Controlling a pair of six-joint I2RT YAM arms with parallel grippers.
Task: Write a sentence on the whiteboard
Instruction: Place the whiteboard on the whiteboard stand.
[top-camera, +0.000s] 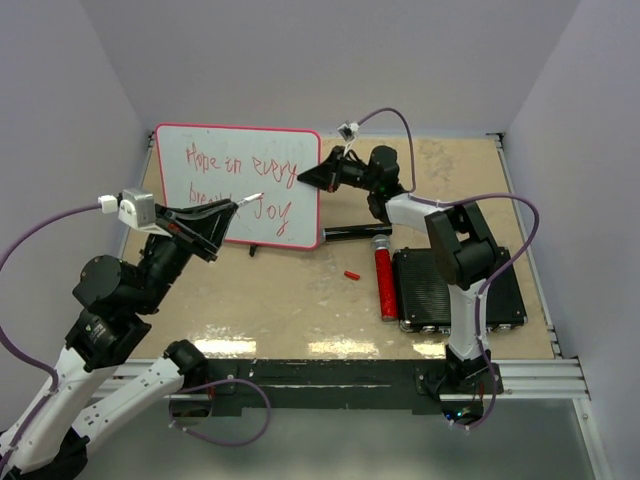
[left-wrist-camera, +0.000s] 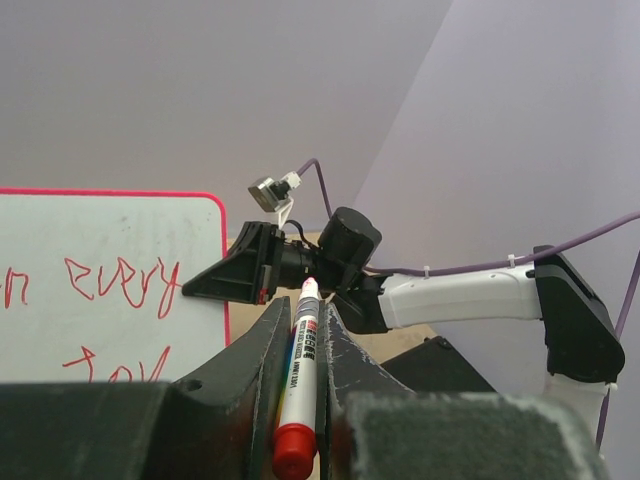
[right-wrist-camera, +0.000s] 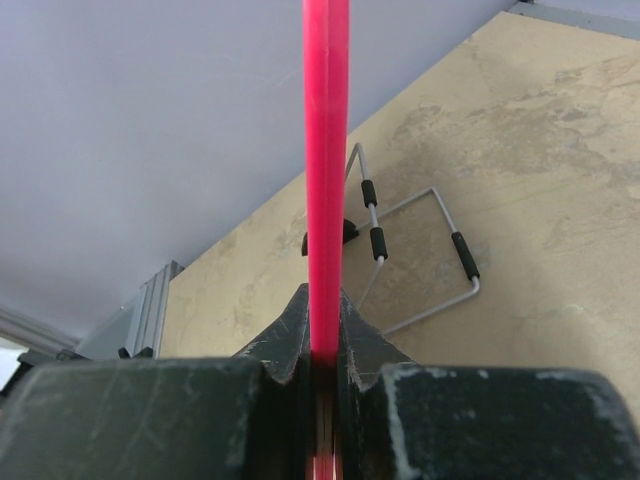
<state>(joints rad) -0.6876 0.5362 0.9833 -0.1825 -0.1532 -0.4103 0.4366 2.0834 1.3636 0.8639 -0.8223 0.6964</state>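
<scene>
Item 1, whiteboard: white, thin red frame, rounded corners; I see it held up by the right gripper over the far left of the table, long axis running left to right, written face towards the arm bases.

Item 2, sentence: red handwriting in two lines; top line reads "Hope in every"; the lower line starts with something like "brea", its middle hidden behind the left arm, and ends "Joy".

Item 3, left gripper: jaws closed tight on a marker; white barrel, red butt end nearest the wrist camera, long axis in line with the fingers, tip aimed at the board just left of "Joy"; I cannot tell whether the tip touches the surface; the barrel carries small print that I cannot read.

Item 4, right gripper: closed on the board's right-hand frame, about halfway up; in the right wrist view the red edge runs straight up from between the fingers.

Item 5, wire stand: grey wire with black sleeves, on the table behind the board.

Item 6, black ribbed case: flat beside the right arm; a red cylinder lies along its left side; a small red cap lies just left of that.
</scene>
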